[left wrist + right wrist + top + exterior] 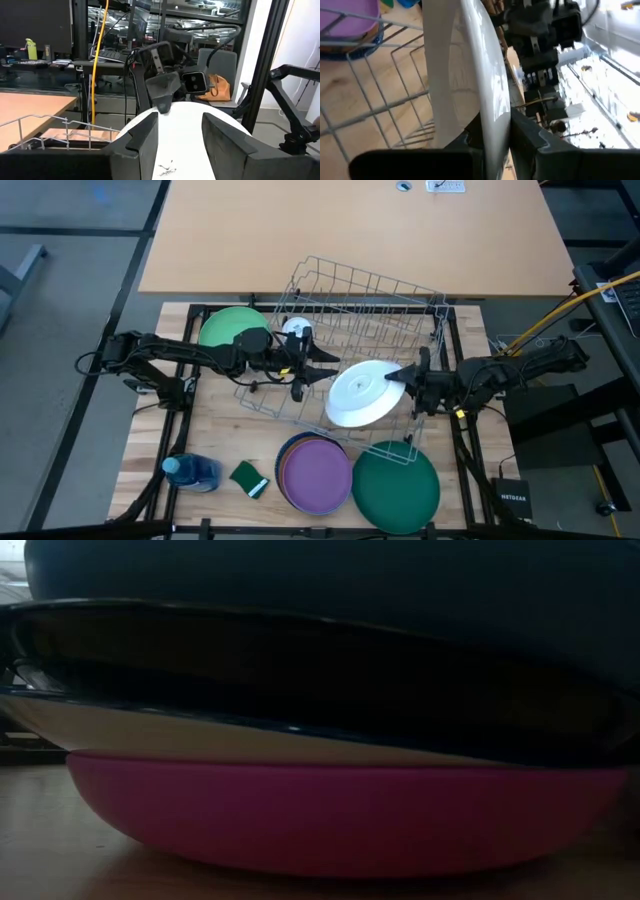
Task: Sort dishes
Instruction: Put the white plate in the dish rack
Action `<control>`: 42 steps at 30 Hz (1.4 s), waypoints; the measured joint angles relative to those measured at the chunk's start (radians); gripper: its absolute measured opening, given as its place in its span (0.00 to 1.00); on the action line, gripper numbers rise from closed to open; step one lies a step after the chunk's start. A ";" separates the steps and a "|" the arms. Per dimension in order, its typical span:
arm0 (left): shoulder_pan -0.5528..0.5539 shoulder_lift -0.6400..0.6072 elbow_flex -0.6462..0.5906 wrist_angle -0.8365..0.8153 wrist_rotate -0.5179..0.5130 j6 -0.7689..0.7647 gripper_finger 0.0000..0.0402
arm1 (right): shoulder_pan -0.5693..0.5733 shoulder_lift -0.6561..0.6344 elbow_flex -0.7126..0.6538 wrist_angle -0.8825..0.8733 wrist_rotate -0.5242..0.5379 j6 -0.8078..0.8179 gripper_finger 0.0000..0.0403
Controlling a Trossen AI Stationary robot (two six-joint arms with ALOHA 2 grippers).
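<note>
White plate (362,392) held tilted over the near-right part of the wire dish rack (350,310), mid-table. Right gripper (403,375) clamped on the plate's right rim; the right wrist view shows its fingers (522,135) pinching the rim edge-on. Left gripper (318,372) sits at the plate's left edge with jaws parted, the plate's broad face beyond both fingers in its wrist view, not visibly squeezing.

Around it: a small white mug (295,332) inside the rack just behind the left gripper; light green plate (232,328) flat near the table's far-left edge, partly under the left arm. Along the near edge: stack of plates, purple on top (316,472), dark green plate (396,486) beside it to the right, a green sponge (249,478) and a blue bottle (192,472) toward the near-left corner.

Low view blocked by the plate stack: pink-purple plate (340,815) at bottom, white and dark ones above.
</note>
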 joint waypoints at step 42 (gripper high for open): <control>0.004 -0.015 0.000 0.071 -0.002 0.095 0.35 | -0.078 0.437 0.304 0.044 0.123 -0.471 0.13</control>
